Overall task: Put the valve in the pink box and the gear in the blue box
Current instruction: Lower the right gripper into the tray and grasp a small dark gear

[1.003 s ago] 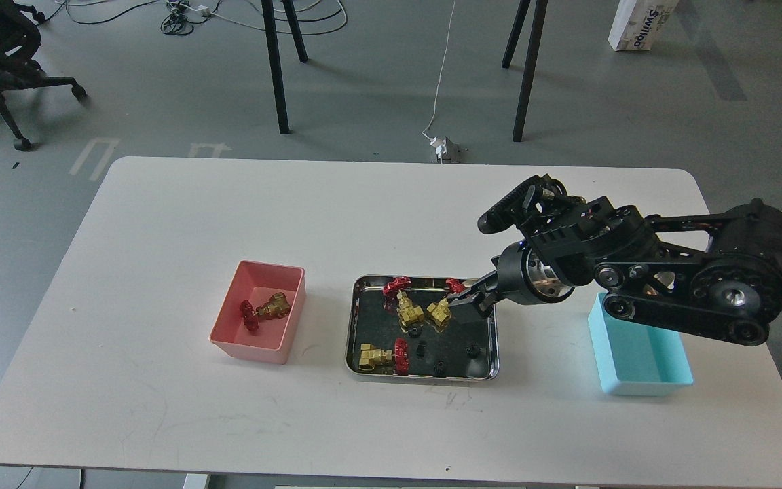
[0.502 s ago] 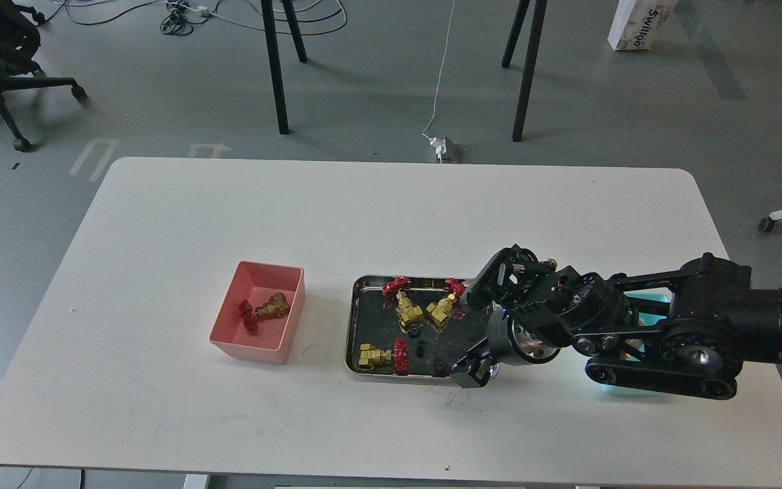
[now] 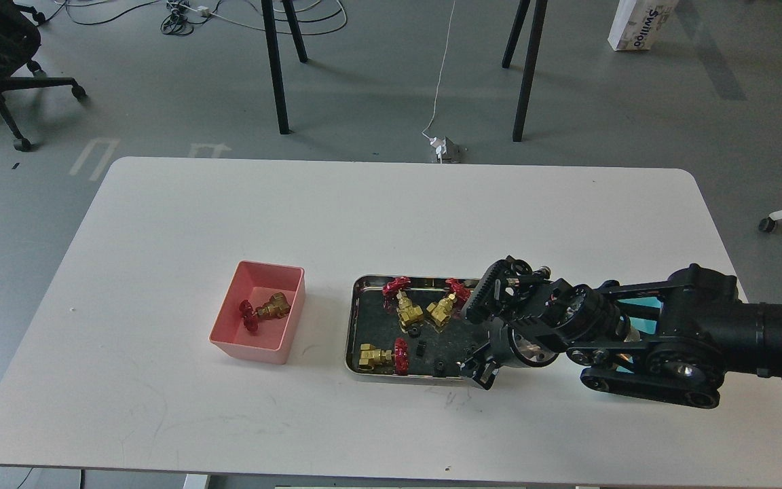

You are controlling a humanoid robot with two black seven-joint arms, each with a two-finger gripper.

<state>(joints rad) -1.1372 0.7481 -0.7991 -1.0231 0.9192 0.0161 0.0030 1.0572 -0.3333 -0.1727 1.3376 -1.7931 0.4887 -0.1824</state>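
Counting four red-wheeled brass valves [image 3: 408, 313], three sitting in shiny steel tray [image 3: 352, 324]; right gripper [image 3: 478, 370] too dark, can't tell.

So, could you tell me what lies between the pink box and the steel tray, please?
Nothing: in the head view, only bare white table separates the pink box from the steel tray.

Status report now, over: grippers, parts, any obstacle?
Right gripper low at tray corner, fingers unclear. One valve in pink box. Arm hides blue box.
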